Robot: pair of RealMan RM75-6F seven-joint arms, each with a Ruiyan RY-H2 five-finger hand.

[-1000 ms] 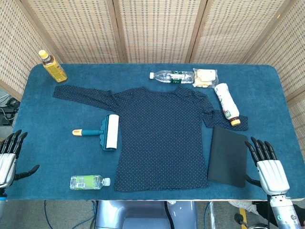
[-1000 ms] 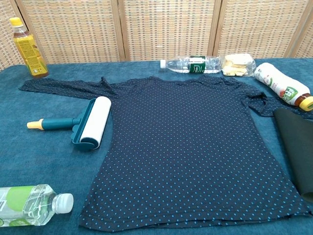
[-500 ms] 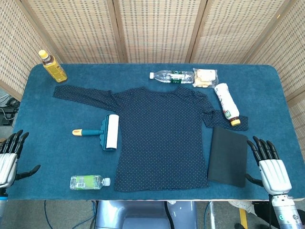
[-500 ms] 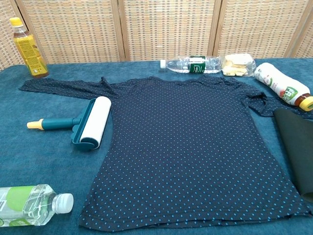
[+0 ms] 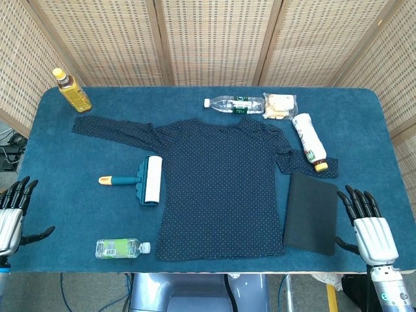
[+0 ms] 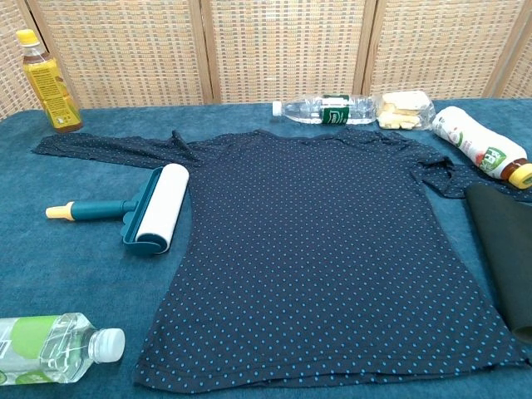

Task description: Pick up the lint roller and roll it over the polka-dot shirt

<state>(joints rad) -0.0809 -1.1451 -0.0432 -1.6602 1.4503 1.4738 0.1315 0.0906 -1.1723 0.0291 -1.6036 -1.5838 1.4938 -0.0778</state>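
Both hands empty, fingers spread: my left hand (image 5: 12, 214) and right hand (image 5: 369, 226) sit at the near table edge. Teal-handled white lint roller (image 5: 144, 180) lies flat, touching the navy polka-dot shirt's (image 5: 221, 182) left edge. Risks: snagging that hem on pickup, or nudging the clear green-label water bottle (image 5: 120, 247) nearby.

A yellow-capped bottle of amber liquid (image 5: 73, 91) is standing upright at the far left corner of the blue surface (image 5: 383, 136). A clear water bottle with a green label (image 5: 232, 103) is lying on its side at the far edge, with a clear packet of pale snacks (image 5: 279, 105) just beside it. A white bottle with an orange cap (image 5: 309, 149) is lying nearby. A dark folded cloth (image 5: 311, 213) is lying at the near right, and a green-labelled bottle (image 5: 122, 247) is lying at the near left.
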